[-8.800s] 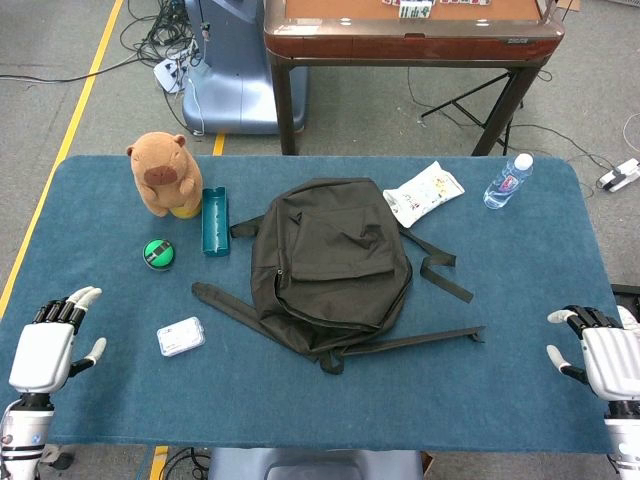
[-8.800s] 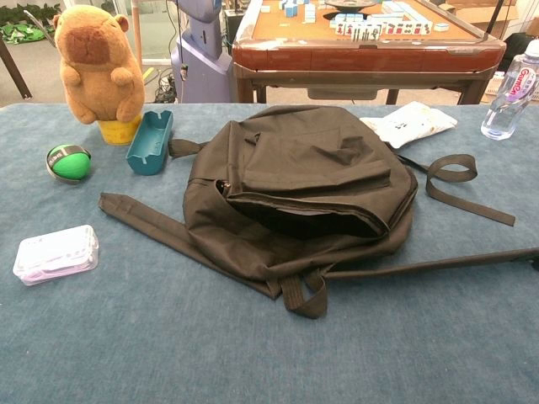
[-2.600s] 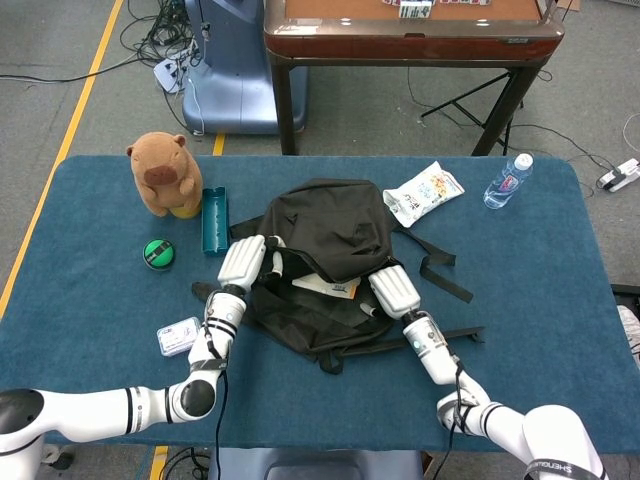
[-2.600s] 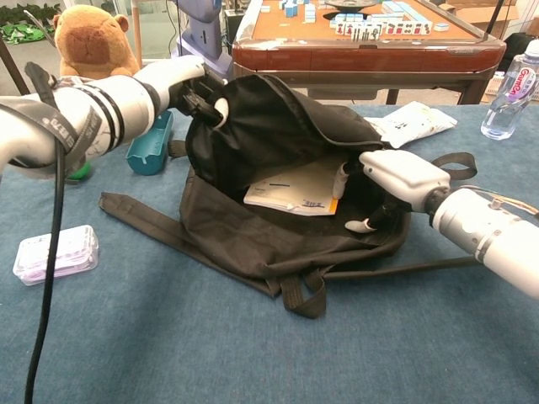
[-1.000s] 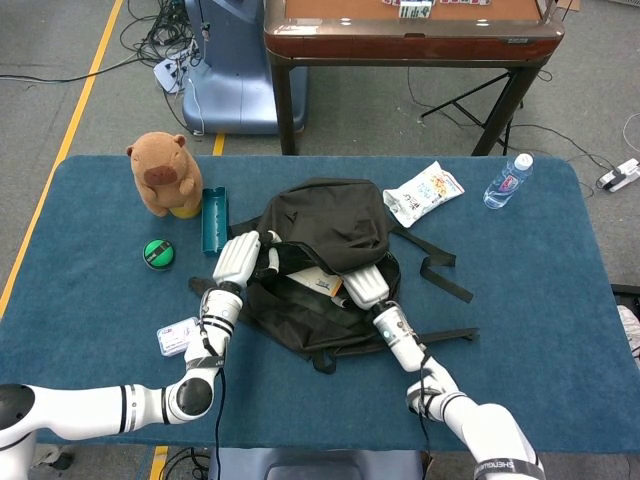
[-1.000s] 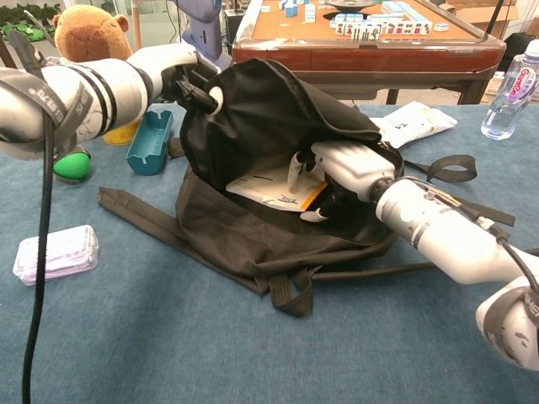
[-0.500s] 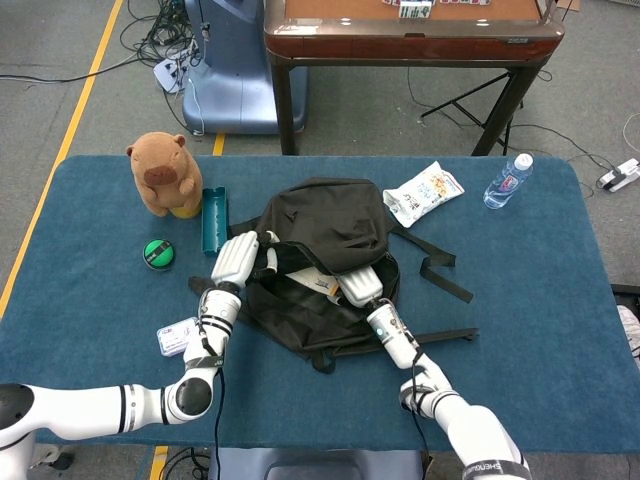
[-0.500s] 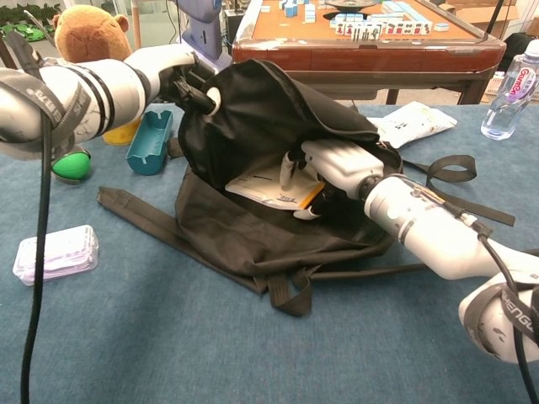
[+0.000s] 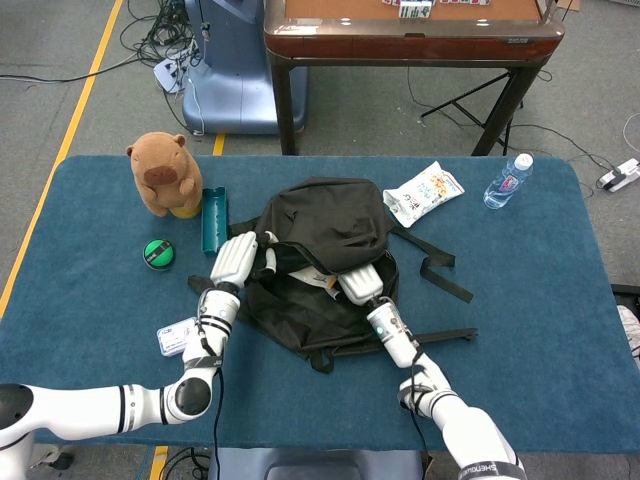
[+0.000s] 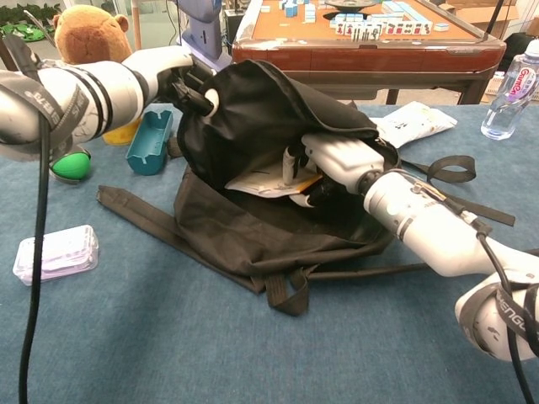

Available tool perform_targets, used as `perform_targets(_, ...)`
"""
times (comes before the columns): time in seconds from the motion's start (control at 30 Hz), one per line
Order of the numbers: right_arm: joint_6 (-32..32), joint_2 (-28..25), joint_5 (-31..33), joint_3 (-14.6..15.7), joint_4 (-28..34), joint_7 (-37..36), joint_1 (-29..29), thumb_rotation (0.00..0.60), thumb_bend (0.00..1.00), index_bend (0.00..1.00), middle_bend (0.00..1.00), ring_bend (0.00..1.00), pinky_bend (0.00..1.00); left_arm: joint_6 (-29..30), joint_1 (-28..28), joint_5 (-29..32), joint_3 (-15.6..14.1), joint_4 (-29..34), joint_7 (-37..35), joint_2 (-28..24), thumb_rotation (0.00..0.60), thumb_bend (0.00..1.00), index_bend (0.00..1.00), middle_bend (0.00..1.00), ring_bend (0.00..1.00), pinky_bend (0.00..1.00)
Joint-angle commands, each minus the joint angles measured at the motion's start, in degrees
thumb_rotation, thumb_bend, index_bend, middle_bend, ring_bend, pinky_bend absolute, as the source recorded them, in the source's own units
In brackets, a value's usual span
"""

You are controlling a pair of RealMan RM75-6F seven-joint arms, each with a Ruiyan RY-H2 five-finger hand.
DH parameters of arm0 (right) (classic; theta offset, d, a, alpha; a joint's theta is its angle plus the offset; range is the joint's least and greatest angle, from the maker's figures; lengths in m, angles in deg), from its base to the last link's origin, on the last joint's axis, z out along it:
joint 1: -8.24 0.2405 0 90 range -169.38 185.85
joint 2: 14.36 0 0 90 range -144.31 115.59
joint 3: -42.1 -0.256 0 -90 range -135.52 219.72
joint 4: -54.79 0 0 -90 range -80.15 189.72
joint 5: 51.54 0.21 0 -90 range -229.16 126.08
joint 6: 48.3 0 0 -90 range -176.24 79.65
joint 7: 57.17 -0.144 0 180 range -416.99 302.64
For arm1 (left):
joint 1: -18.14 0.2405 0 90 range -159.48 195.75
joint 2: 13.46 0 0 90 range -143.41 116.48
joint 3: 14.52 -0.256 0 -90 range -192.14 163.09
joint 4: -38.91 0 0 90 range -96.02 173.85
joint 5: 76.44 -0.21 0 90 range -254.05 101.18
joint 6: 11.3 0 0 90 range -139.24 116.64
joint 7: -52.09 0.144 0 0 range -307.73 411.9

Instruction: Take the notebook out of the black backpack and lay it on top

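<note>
The black backpack [image 9: 325, 222] [image 10: 253, 114] lies in the middle of the blue table with its mouth facing me. My left hand [image 9: 237, 262] [image 10: 181, 71] grips the top flap at its left edge and holds it raised. Inside the opening a white notebook [image 10: 257, 181] [image 9: 303, 263] with an orange edge shows, partly hidden by the flap. My right hand [image 9: 358, 283] [image 10: 328, 162] reaches into the opening and pinches the notebook's right end, fingers over it and thumb under it. That end is tilted up.
A capybara plush [image 9: 160, 175], a teal tray [image 9: 214, 220] and a green ball [image 9: 157, 253] stand at the left. A small white box [image 9: 176, 337] lies near my left forearm. A snack bag [image 9: 424, 193] and water bottle [image 9: 508, 181] sit at the back right. Straps [image 9: 440, 268] trail right.
My right hand has closed on the notebook's right end inside the bag. The left hand still holds the flap up in the same place.
</note>
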Motion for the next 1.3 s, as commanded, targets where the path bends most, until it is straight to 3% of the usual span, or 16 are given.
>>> perform_targets(0.03,0.7,0.0,0.2,-0.1,-0.3,-0.4,0.0,0.600,0.33,0.55,0.46,0.36,0.41,0.0,-0.1,-0.1,0.0,-0.1,0.0,0.0,0.600,0.69,0.66,0.51,0.53,0.29)
perform_targets(0.3,6.1,-1.4,-0.9,1.1,0.5,-2.5,-2.1,0.600,0.40,0.72,0.58,0.47,0.49,0.1,0.1,-0.3,0.2,0.3,-0.1,-0.9,0.600,0.69,0.65,0.51,0.53,0.29)
perform_targets(0.6,15.8,-9.7,-4.7,4.9,8.7,-6.7,-6.9,0.600,0.40,0.75,0.61,0.52,0.55,-0.1,0.3,-0.4,-0.1,1.3,0.2,-2.0,0.600,0.69,0.65,0.51,0.53,0.29)
perform_targets(0.93,22.4,-26.5,-8.5,7.9,32.0,-5.9,-11.3,0.600,0.40,0.76,0.62,0.53,0.55,0.3,-0.2,-0.4,-0.4,2.7,0.9,-2.2,0.600,0.69,0.65,0.51,0.53,0.29)
perform_targets(1.3,25.7,-46.6,-10.3,8.2,60.4,-2.0,-15.4,0.600,0.40,0.77,0.63,0.55,0.57,0.9,-0.9,-2.1,-1.2,5.4,2.4,-3.1,0.600,0.69,0.65,0.51,0.53,0.29)
